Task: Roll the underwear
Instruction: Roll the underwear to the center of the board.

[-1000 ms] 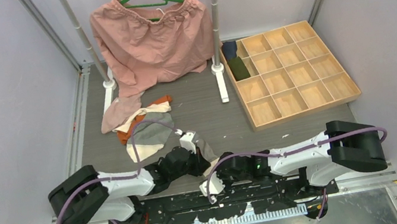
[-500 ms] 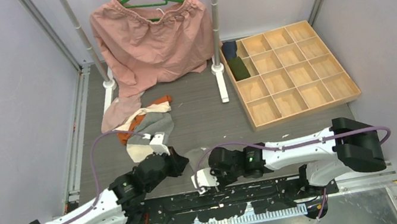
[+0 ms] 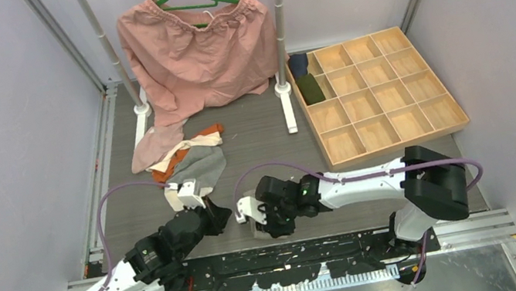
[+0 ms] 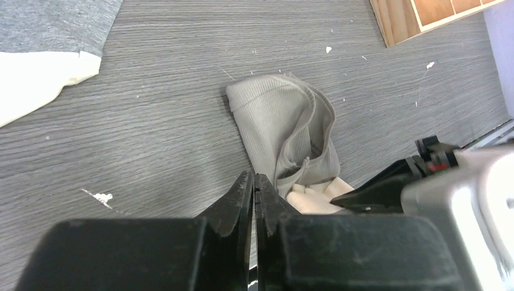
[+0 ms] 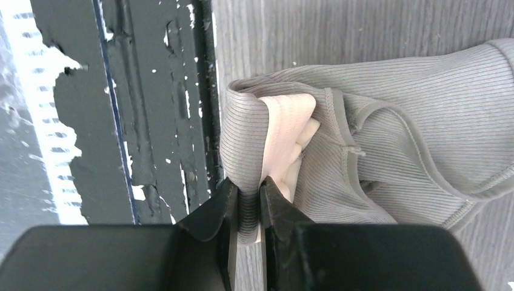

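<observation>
One grey underwear (image 5: 394, 139) inside right claw (image 5: 247, 193)

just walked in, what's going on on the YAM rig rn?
The right gripper is shut on a fold of the grey ribbed underwear, which lies bunched, not rolled, by the near edge of the table. The left gripper is shut on nothing, just beside that piece. The other underwear sits in a pile further back on the left. The wooden tray holds only two dark rolls.
</observation>
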